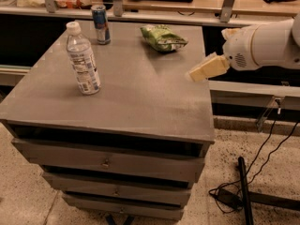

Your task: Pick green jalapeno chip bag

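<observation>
The green jalapeno chip bag [162, 37] lies flat at the far middle of the grey cabinet top [136, 93], light green and crinkled. My gripper [199, 73] hangs at the right edge of the top, at the end of the white arm [265, 43] that comes in from the right. It points left and down, with cream-coloured fingers. It is to the right of the bag and nearer the camera, apart from it, and holds nothing that I can see.
A clear water bottle [82, 60] stands upright at the left. A blue drink can [100, 24] stands at the far left, beside the bag. Drawers sit below the top. Black cables [253, 182] lie on the floor at the right. A counter runs behind.
</observation>
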### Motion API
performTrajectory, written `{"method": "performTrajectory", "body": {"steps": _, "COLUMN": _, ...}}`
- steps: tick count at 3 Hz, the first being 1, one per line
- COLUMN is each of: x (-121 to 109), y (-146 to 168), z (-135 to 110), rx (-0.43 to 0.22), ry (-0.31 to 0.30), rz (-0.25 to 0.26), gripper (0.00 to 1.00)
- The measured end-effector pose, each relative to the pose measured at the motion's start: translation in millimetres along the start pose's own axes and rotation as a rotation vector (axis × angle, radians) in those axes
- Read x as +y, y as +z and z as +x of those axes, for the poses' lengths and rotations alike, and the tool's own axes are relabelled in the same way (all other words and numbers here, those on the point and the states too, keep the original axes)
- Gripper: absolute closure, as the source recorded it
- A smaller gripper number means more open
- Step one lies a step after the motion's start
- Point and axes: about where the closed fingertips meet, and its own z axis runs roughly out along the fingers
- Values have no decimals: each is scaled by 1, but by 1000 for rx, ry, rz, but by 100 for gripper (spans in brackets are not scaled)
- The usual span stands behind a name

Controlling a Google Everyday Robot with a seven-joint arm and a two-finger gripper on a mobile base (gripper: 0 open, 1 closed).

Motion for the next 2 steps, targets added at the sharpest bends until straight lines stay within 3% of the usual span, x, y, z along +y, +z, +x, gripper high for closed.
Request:
{"method": "performTrajectory", "body": {"steps": 1, "x": -5, "y": 43, "z": -11, "rx": -48, "ry": 6, "rz": -16, "gripper": 0}}
{"method": "performTrajectory", "body": {"steps": 2, "x": -11, "y": 101, "z": -27, "rx": -92, "ry": -5, "rz": -69, "gripper": 0}}
